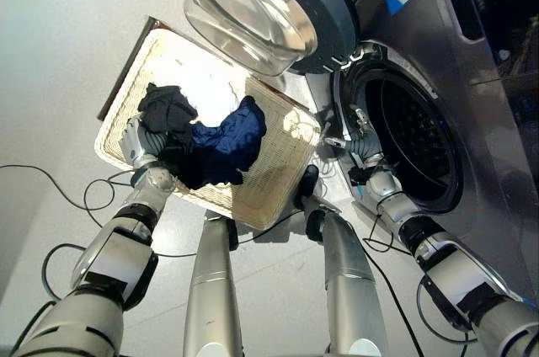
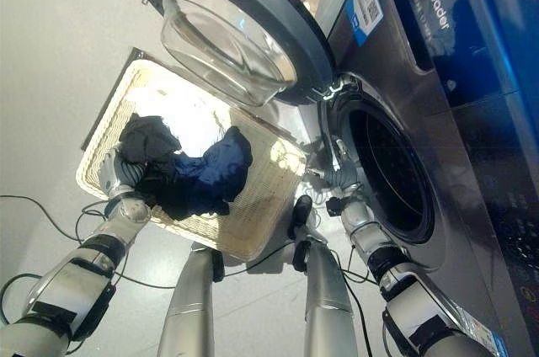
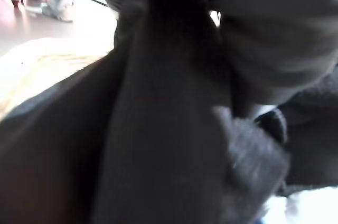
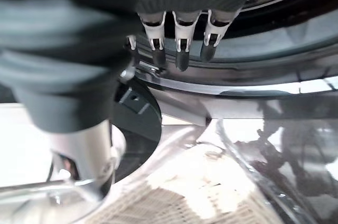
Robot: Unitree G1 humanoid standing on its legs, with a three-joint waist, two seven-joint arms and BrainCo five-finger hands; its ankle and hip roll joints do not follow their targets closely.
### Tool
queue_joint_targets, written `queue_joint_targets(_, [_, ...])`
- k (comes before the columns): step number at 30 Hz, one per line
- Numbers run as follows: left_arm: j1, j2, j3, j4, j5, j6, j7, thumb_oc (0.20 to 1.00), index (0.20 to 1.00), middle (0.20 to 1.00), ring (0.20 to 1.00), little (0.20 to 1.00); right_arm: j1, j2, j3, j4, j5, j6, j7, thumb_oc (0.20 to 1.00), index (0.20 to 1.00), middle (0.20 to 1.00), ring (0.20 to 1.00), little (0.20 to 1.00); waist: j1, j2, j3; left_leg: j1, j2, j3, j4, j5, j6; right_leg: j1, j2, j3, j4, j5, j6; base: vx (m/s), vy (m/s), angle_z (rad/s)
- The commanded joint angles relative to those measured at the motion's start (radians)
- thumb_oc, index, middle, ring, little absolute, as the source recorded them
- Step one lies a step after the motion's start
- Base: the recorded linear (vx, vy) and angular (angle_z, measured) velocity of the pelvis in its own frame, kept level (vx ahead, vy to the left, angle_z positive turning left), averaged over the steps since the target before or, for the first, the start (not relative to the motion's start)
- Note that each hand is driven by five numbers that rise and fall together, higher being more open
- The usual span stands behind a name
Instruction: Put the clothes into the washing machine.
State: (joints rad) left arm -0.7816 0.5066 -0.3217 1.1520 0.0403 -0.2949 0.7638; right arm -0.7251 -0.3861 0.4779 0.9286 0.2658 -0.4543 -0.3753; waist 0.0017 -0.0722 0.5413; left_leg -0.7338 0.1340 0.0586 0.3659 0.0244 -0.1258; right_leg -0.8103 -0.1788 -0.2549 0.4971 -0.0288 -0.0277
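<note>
Woven cream wicker formed the flat rectangular laundry basket (image 1: 269,180) that lay on the pale floor (image 1: 50,54), left of the machine. In it sat a crumpled black garment (image 1: 167,109) and, touching it on the right, a bunched navy-blue garment (image 1: 232,140) with soft folds. The left robot hand (image 1: 135,145) was at the basket's near-left rim, pressed into the black cloth. Its wrist view showed what the head views could not: dark fabric drawn taut beside the ribbed cover, with a dark-tipped finger (image 3: 253,166) against it, though whether the fingers closed round the cloth I could not tell.

Further right, the round grey door with its clear glass bowl (image 1: 253,3) stood swung open above the basket. The silver front-loading washing machine (image 1: 472,104) showed its dark perforated drum (image 1: 417,142), with no clothes visible inside. The right robot hand (image 1: 358,145) hovered at the lower-left edge of the drum opening. Its wrist view showed the fingers (image 4: 181,49) straight and apart, holding nothing, pointing at the grey door seal (image 4: 274,71).
</note>
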Motion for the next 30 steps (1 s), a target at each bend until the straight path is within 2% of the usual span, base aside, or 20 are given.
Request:
queue_joint_targets(1, [0.006,-0.049,0.059,-0.048,-0.048,-0.127,0.027,0.200,0.200,0.200,0.200,0.200,0.030,-0.043,-0.051,-0.077,-0.018,-0.045,-0.038,1.000,1.000,1.000,1.000,1.000,0.021,0.075,-0.021,0.002,-0.061,0.062,-0.042,0.012,-0.005,0.032,-0.014,-0.023,0.034,-0.044,0.129,0.00,0.000,0.00])
queue_joint_targets(4, [0.052,-0.069,0.056,-0.131,-0.076,-0.167,-0.025,0.200,0.200,0.200,0.200,0.200,0.048,-0.039,-0.052,-0.104,-0.066,-0.029,-0.053,1.000,1.000,1.000,1.000,1.000,0.027,0.083,-0.021,0.045,-0.066,0.063,-0.055,0.004,0.000,0.067,-0.018,-0.024,0.025,-0.045,0.134,0.01,0.006,0.01])
queue_joint_targets(5, [0.117,-0.094,0.057,-0.219,-0.153,-0.223,-0.116,0.200,0.200,0.200,0.200,0.200,0.068,-0.048,-0.047,-0.126,-0.190,-0.004,-0.061,1.000,1.000,1.000,1.000,1.000,0.033,0.092,-0.021,0.093,-0.071,0.067,-0.063,-0.004,0.009,0.109,-0.024,-0.026,0.016,-0.042,0.141,0.04,0.019,0.01])
queue_joint_targets(9, [0.148,-0.104,0.055,-0.278,-0.193,-0.234,-0.168,0.200,0.200,0.200,0.200,0.200,0.076,-0.062,-0.033,-0.150,-0.223,0.017,-0.019,1.000,1.000,1.000,1.000,1.000,0.038,0.096,-0.021,0.116,-0.072,0.070,-0.072,-0.007,0.012,0.132,-0.028,-0.029,0.004,-0.040,0.144,0.02,-0.001,0.00])
queue_joint_targets(10, [0.191,-0.115,0.039,-0.374,-0.253,-0.255,-0.234,0.200,0.200,0.200,0.200,0.200,0.089,-0.086,-0.014,-0.186,-0.270,0.035,0.008,1.000,1.000,1.000,1.000,1.000,0.047,0.100,-0.021,0.144,-0.077,0.071,-0.081,-0.013,0.020,0.162,-0.035,-0.037,-0.010,-0.037,0.147,0.04,-0.031,0.04])
queue_joint_targets(13, [0.226,-0.125,0.025,-0.446,-0.316,-0.283,-0.310,0.200,0.200,0.200,0.200,0.200,0.093,-0.110,0.006,-0.222,-0.307,0.038,0.027,1.000,1.000,1.000,1.000,1.000,0.058,0.102,-0.021,0.168,-0.083,0.070,-0.088,-0.018,0.027,0.187,-0.039,-0.046,-0.020,-0.035,0.149,0.04,-0.043,0.07])
queue_joint_targets(14, [0.250,-0.137,0.014,-0.500,-0.356,-0.296,-0.395,0.200,0.200,0.200,0.200,0.200,0.085,-0.122,0.019,-0.249,-0.327,0.041,0.026,1.000,1.000,1.000,1.000,1.000,0.066,0.105,-0.021,0.180,-0.087,0.068,-0.089,-0.023,0.033,0.202,-0.043,-0.052,-0.023,-0.036,0.150,0.05,-0.056,0.03])
queue_joint_targets(17, [0.281,-0.138,-0.011,-0.594,-0.410,-0.280,-0.527,0.200,0.200,0.200,0.200,0.200,0.063,-0.131,0.023,-0.291,-0.316,0.045,0.040,1.000,1.000,1.000,1.000,1.000,0.077,0.110,-0.021,0.196,-0.096,0.061,-0.092,-0.030,0.041,0.221,-0.045,-0.057,-0.032,-0.034,0.150,0.04,-0.056,0.06])
queue_joint_targets(18, [0.281,-0.138,-0.011,-0.594,-0.410,-0.280,-0.527,0.200,0.200,0.200,0.200,0.200,0.063,-0.131,0.023,-0.291,-0.316,0.045,0.040,1.000,1.000,1.000,1.000,1.000,0.077,0.110,-0.021,0.196,-0.096,0.061,-0.092,-0.030,0.041,0.222,-0.045,-0.057,-0.032,-0.034,0.150,0.02,-0.036,0.06])
queue_joint_targets(21, [0.283,-0.132,-0.027,-0.635,-0.446,-0.255,-0.611,0.200,0.200,0.200,0.200,0.200,0.043,-0.137,0.029,-0.304,-0.318,0.031,0.081,1.000,1.000,1.000,1.000,1.000,0.081,0.114,-0.021,0.204,-0.100,0.060,-0.094,-0.032,0.046,0.228,-0.045,-0.056,-0.036,-0.031,0.150,0.02,-0.019,0.04])
queue_joint_targets(23, [0.271,-0.111,-0.055,-0.678,-0.448,-0.212,-0.680,0.200,0.200,0.200,0.200,0.200,0.004,-0.152,0.048,-0.332,-0.300,0.029,0.146,1.000,1.000,1.000,1.000,1.000,0.085,0.119,-0.021,0.208,-0.105,0.058,-0.095,-0.033,0.047,0.235,-0.047,-0.062,-0.039,-0.030,0.149,0.03,-0.042,0.08])
queue_joint_targets(26, [0.243,-0.082,-0.086,-0.701,-0.426,-0.172,-0.722,0.200,0.200,0.200,0.200,0.200,-0.036,-0.162,0.075,-0.374,-0.269,0.048,0.212,1.000,1.000,1.000,1.000,1.000,0.086,0.121,-0.021,0.206,-0.112,0.057,-0.095,-0.031,0.048,0.235,-0.046,-0.063,-0.046,-0.025,0.147,0.01,-0.038,0.06])
queue_joint_targets(28, [0.206,-0.065,-0.099,-0.699,-0.417,-0.146,-0.757,0.200,0.200,0.200,0.200,0.200,-0.075,-0.158,0.095,-0.384,-0.239,0.085,0.265,1.000,1.000,1.000,1.000,1.000,0.087,0.122,-0.021,0.206,-0.117,0.058,-0.097,-0.028,0.047,0.237,-0.044,-0.062,-0.054,-0.021,0.146,0.00,-0.018,0.02])
queue_joint_targets(30, [0.188,-0.057,-0.106,-0.696,-0.423,-0.135,-0.772,0.200,0.200,0.200,0.200,0.200,-0.091,-0.156,0.103,-0.384,-0.228,0.099,0.286,1.000,1.000,1.000,1.000,1.000,0.086,0.123,-0.021,0.207,-0.118,0.058,-0.098,-0.027,0.048,0.236,-0.043,-0.060,-0.055,-0.020,0.146,0.00,0.000,0.00])
